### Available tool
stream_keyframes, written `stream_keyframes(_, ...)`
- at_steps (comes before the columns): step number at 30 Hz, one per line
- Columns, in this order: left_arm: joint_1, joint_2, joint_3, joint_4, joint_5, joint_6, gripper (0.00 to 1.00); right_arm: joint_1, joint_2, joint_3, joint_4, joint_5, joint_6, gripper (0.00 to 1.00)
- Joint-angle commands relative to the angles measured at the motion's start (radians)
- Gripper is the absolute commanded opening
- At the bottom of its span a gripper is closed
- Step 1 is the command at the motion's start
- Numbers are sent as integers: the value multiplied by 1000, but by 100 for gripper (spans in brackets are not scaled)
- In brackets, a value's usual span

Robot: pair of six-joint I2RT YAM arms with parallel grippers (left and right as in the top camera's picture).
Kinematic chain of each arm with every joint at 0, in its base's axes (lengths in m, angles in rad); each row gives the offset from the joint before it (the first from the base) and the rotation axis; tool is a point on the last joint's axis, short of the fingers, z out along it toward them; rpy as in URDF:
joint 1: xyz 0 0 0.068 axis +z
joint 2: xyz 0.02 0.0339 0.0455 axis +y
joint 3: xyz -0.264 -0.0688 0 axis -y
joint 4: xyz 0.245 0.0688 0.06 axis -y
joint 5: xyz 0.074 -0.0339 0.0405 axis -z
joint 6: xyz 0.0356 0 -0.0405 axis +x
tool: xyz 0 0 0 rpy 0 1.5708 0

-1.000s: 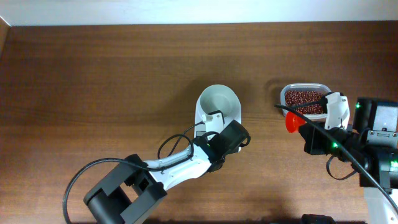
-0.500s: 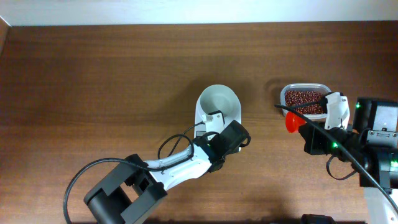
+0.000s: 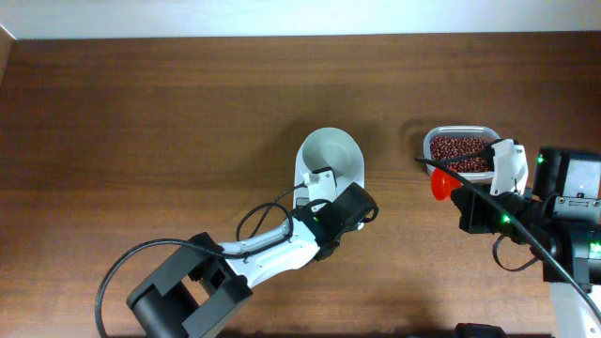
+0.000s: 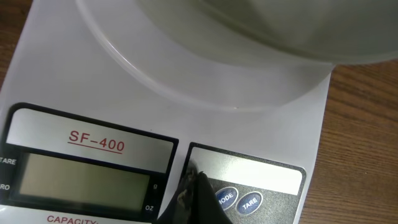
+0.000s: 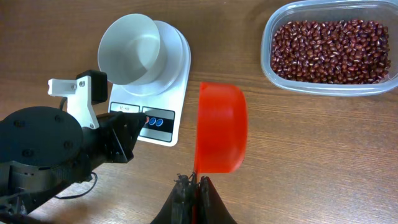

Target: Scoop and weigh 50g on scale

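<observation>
**Left arm.** The left gripper is clenched, its dark fingers pressed together with nothing between them. The tip lies at the left edge of the grey button panel, just beside the blue MODE button. The TARE button is next to that. Whether the tip bears down on the panel cannot be told. The panel belongs to the scale, a white unit with a round bowl top and the marking SF-400. It stands near the middle of the table.

**Right arm.** The right gripper is closed on the handle of the orange scoop. The scoop is held clear of the table surface and tipped on its side, between the scale and the clear tub.

**Material.** The beans, small and dark reddish-brown, lie heaped in the clear tub. The tub stands to the right of the scale, near the table's right edge and apart from the scoop.
</observation>
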Motion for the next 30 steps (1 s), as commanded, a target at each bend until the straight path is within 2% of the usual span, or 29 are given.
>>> stream_keyframes(1,3,6,-8,-9,-26,-13,0,4,1,0,2,8,2,4)
stream_keyframes(14,2,3,-8,2,8,-13,0,4,1,0,3,8,15,4)
stream_keyframes(21,2,-60,-8,3,8,-5,0,4,1,0,3,8,15,4)
stream_keyframes(30,0,-37,-8,-26,8,-5,0,4,1,0,3,8,15,4)
